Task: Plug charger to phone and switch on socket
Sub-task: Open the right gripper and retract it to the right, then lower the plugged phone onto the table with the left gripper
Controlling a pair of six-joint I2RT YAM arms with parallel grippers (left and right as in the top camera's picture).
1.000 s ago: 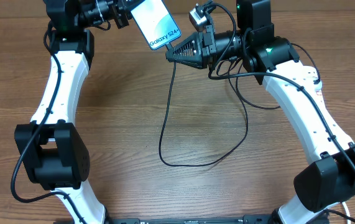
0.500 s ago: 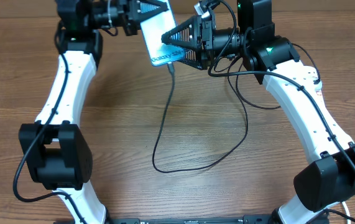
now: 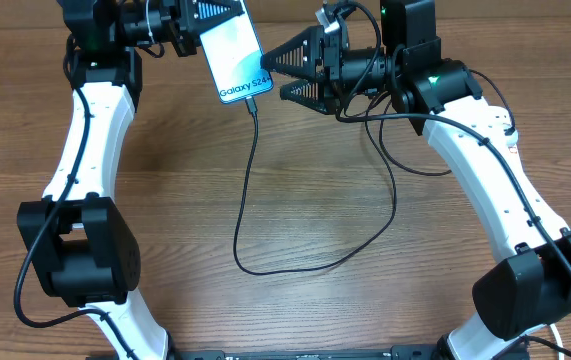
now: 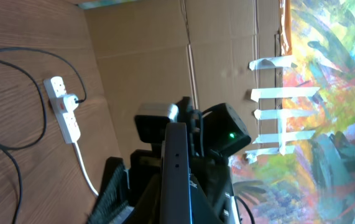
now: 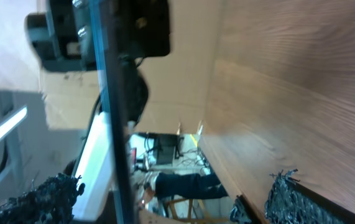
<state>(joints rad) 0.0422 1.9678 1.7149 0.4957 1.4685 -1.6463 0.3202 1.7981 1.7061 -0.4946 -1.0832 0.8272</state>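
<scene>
In the overhead view my left gripper (image 3: 210, 20) is shut on the upper end of the phone (image 3: 233, 58) and holds it above the table's far edge, its lit screen facing up. The charger cable (image 3: 245, 180) hangs from the phone's lower end and loops over the table. My right gripper (image 3: 275, 76) stands open just right of that end, nothing between its fingers. The left wrist view shows the phone edge-on (image 4: 177, 177). The socket (image 4: 64, 112) lies on the table by the cardboard wall with a plug in it. The right wrist view has the phone's edge (image 5: 112, 112) between the spread fingers (image 5: 289, 199).
A cardboard wall (image 4: 165, 56) stands behind the table's far edge. The cable's loop (image 3: 295, 262) lies across the middle of the wooden table (image 3: 185, 220). The socket's white cord (image 4: 85, 168) runs along the wall. Black wiring of the right arm (image 3: 390, 150) hangs beside the loop.
My right gripper opened and let go of the connector, which now sits in the phone. The left gripper carried the phone a little left, and the cable swung with it.
</scene>
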